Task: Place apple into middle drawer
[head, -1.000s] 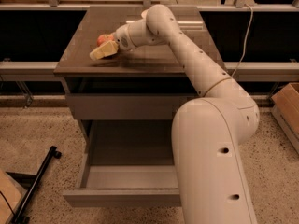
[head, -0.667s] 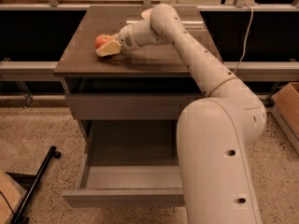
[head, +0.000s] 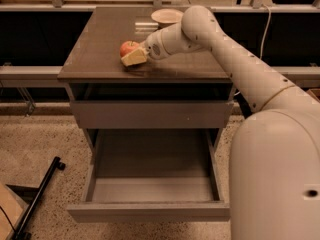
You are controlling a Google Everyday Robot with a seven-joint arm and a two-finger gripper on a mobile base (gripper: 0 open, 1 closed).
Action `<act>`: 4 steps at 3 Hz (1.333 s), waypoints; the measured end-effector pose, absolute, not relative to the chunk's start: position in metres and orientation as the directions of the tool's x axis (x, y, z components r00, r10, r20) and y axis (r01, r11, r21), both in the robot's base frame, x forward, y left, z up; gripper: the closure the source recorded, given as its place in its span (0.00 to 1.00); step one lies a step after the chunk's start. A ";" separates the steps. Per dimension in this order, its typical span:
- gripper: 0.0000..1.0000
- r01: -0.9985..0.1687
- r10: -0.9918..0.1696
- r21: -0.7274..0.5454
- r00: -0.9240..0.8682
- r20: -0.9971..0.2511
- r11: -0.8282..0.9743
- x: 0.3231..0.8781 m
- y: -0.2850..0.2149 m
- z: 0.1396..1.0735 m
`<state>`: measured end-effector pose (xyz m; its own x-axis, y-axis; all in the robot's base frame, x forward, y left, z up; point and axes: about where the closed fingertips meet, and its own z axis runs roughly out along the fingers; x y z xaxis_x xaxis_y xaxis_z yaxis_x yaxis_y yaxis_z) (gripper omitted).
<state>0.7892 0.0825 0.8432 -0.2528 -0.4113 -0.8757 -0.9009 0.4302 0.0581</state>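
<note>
Well above drawer (head: 150,190), claw (head: 133,54) at apple (head: 128,47)

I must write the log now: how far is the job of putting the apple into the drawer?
Done: the middle drawer stands pulled out, its floor bare. In hand: the gripper is at the apple on the cabinet top. Left: lift the apple, carry it down into the drawer, release.

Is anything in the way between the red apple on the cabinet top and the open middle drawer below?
Nothing visible does. The small round red apple is at the tool on the brown cabinet top; the wide grey-brown middle drawer stands pulled out beyond the cabinet's front, its floor bare.
</note>
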 end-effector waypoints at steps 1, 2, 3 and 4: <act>1.00 -0.914 -0.509 0.005 -0.231 -0.829 0.406 0.719 0.026 0.860; 1.00 -0.927 -0.582 -0.037 -0.202 -0.788 0.372 0.660 -0.020 0.870; 1.00 -0.950 -0.656 -0.012 -0.206 -0.726 0.312 0.611 -0.051 0.854; 1.00 -0.957 -0.673 0.065 -0.245 -0.698 0.281 0.581 -0.058 0.811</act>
<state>0.5809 -0.0579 0.8106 -0.2450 -0.6731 -0.6978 -0.9574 0.2815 0.0647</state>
